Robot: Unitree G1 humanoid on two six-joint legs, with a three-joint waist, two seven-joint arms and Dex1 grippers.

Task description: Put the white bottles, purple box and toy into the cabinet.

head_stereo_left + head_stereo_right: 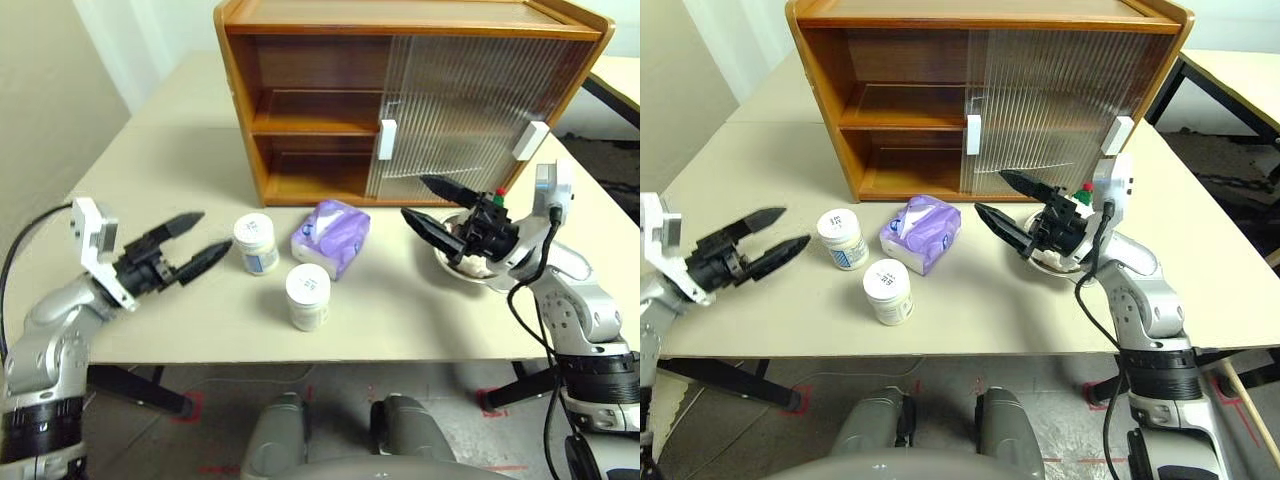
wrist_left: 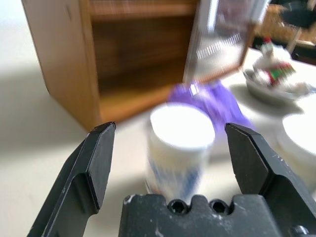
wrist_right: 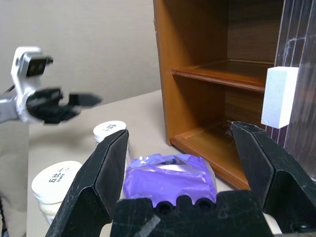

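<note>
Two white bottles stand on the table, one (image 1: pixel 254 243) just in front of my left gripper (image 1: pixel 212 233), the other (image 1: pixel 307 296) nearer the front edge. My left gripper is open and empty, its fingers level and aimed at the first bottle (image 2: pixel 177 145). The purple box (image 1: pixel 332 236) lies between the bottles and the cabinet (image 1: pixel 300 100), whose left half stands open. The toy (image 2: pixel 270 63) sits in a metal bowl (image 2: pixel 264 91), mostly hidden behind my right gripper (image 1: pixel 413 197), which is open, empty and pointing left toward the purple box (image 3: pixel 170 177).
The cabinet's ribbed sliding doors (image 1: pixel 460 110) with white handles cover its right half. Both open shelves on the left hold nothing. Bare tabletop (image 1: pixel 180 170) stretches left of the cabinet. The table's front edge runs close below the nearer bottle.
</note>
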